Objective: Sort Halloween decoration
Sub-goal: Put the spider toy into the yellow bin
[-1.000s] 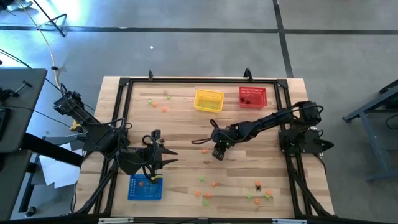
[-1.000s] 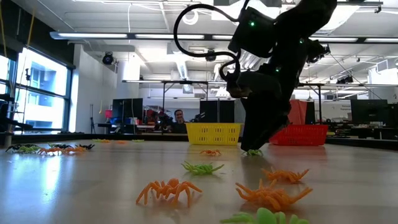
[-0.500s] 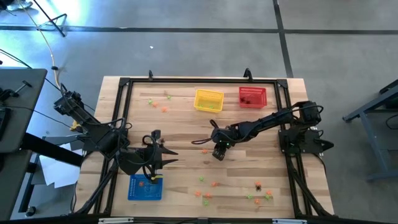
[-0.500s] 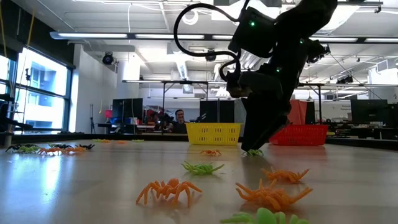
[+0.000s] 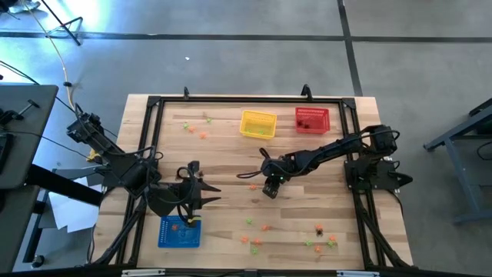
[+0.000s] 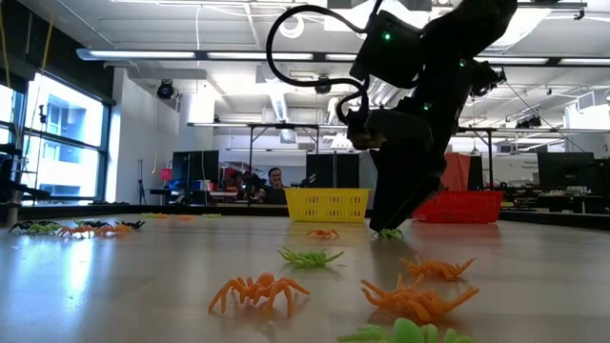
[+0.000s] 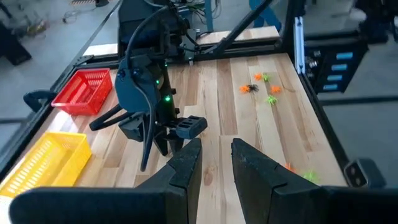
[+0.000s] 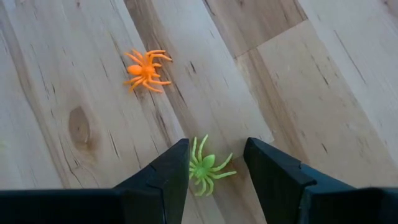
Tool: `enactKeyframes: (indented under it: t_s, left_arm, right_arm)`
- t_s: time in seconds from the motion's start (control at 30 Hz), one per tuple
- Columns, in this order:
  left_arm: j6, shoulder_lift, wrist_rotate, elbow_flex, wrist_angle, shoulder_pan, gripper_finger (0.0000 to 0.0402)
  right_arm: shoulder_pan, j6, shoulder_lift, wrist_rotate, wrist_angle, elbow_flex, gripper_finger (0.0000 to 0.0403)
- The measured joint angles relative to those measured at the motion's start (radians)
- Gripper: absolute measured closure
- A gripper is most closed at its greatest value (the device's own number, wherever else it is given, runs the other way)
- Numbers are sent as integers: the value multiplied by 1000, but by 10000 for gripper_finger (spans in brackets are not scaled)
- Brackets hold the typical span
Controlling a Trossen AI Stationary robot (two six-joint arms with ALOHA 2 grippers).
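From above, the right arm reaches from its base at the table's right edge across to the middle of the wooden table [image 5: 231, 161], elbow bent, with the right gripper [image 5: 268, 189] pointing down at the boards. The left arm is folded near the left edge, the left gripper [image 5: 206, 193] held just above the blue basket [image 5: 178, 232], which has orange bits in it. The yellow basket [image 5: 257, 123] and red basket [image 5: 312, 119] stand side by side at the far edge. Tiny trinkets [image 5: 254, 239] are scattered near the front edge, with others by the far left corner.

At table height, the right arm comes down steeply, its tip just over a green spider [image 6: 389, 232] on the table. Orange spiders [image 6: 257, 289] and another green one [image 6: 309, 256] lie closer to the camera.

The left wrist view shows the left fingers [image 7: 184, 167] apart with a narrow gap, holding nothing, looking toward the other arm.

The right wrist view shows the right fingers [image 8: 163, 177] partly open on either side of a light green spider [image 8: 206, 168], which lies flat on the wood, not gripped. An orange spider [image 8: 146, 70] lies near it
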Motion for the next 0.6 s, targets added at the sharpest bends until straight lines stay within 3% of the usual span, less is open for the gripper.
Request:
enactKeyframes:
  t_s: [0.17, 0.6]
  left_arm:
    - [-99, 3, 47, 0, 3, 31, 328]
    - [-105, 40, 96, 0, 2, 100, 328]
  right_arm:
    - [0, -1, 0, -2, -1, 0, 242]
    - [2, -64, 0, 14, -38, 3, 245]
